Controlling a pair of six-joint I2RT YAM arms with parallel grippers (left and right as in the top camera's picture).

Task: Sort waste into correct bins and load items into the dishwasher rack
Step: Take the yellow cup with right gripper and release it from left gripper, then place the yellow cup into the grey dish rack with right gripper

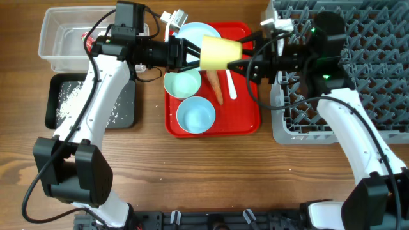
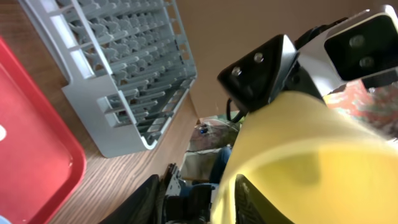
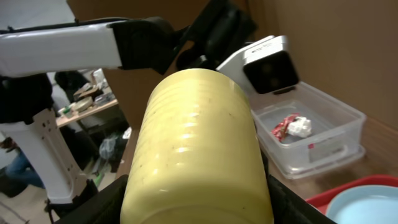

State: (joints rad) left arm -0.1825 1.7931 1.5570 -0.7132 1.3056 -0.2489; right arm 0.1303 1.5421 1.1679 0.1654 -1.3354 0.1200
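Left of centre in the overhead view, the left gripper (image 1: 198,56) is opening at the rim of the yellow cup (image 1: 220,52), held mid-frame above the red tray (image 1: 246,121), and release is fitting now that the right gripper (image 1: 240,51), whose jaws grip the cup, is closed for carriage to the dishwasher rack (image 1: 377,64) at the right edge.

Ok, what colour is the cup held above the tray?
Yellow. The cup shows best overhead.

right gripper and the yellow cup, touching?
Touching. Right wrist view: the fingers of the right gripper press against the yellow cup on both sides, with no gap.
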